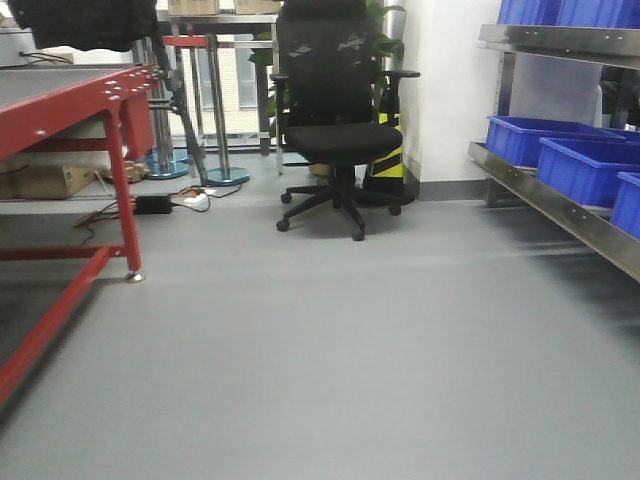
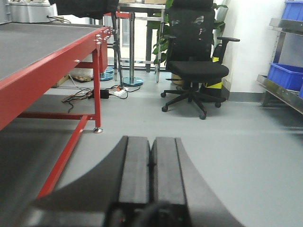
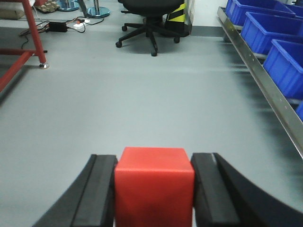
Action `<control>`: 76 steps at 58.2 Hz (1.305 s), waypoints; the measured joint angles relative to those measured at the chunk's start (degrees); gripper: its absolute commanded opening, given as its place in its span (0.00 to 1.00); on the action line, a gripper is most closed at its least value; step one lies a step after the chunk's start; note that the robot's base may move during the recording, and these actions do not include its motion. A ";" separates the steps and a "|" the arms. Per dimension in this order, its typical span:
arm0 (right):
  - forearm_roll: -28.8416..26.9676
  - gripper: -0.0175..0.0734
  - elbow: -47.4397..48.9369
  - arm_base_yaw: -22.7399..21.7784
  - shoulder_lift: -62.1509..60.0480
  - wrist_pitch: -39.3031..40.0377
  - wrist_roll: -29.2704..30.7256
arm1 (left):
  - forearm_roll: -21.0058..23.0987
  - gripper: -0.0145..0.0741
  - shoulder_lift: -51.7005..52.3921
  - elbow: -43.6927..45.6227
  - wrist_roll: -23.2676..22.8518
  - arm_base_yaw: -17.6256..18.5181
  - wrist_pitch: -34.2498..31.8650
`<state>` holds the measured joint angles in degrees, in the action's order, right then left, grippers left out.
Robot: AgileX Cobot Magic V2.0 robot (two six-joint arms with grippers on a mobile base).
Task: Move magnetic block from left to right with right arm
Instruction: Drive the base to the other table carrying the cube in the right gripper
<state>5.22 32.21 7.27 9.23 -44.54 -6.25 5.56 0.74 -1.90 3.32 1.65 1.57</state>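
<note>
Floor [image 3: 142, 94]: bare grey surface stretching ahead of both grippers; nothing lies on it directly in front of the right one.
Red table [image 2: 57, 61]: ahead and to the left of the left gripper, with a dark top; its legs and low rail also show at the far left of the right wrist view.
Shelf rack [image 3: 258, 71]: a metal rail running along the right side of the right gripper and away from it.
Office chair [image 3: 147, 9]: black, on a wheeled base, well ahead of the right gripper and a little to its left, standing apart from the table and the rack.
Blue bins [image 3: 279, 28]: set in a row on the rack, to the right of and ahead of the right gripper.
Striped cone [image 3: 179, 12]: yellow and black, just behind the chair, by the wall.
Cables and power strip [image 3: 61, 26]: on the floor far ahead to the left, near the table leg.
Left gripper [image 2: 150, 140]: clenched, its two black fingers pressed flat together with nothing between them.
Right gripper [image 3: 154, 160]: grasping the red block, one black finger on each side of it.
Red block [image 3: 154, 189]: squarely between the right gripper's fingers, touching both, top face level, raised above the floor.
</note>
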 measured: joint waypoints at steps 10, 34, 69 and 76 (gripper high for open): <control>0.00 0.49 0.00 0.00 0.00 0.00 0.00 | 0.00 0.02 0.00 0.00 0.00 0.00 0.00; 0.00 0.49 0.00 0.00 0.00 0.00 0.00 | 0.00 0.02 0.00 0.00 0.00 0.00 0.00; 0.00 0.49 0.00 0.00 0.00 0.00 0.00 | 0.00 0.02 0.00 0.00 0.00 0.00 0.00; 0.00 0.49 0.00 0.00 0.00 0.00 0.00 | 0.00 0.02 0.00 0.00 0.00 0.00 0.00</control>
<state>5.22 32.21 7.27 9.23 -44.54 -6.25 5.56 0.74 -1.90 3.32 1.65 1.57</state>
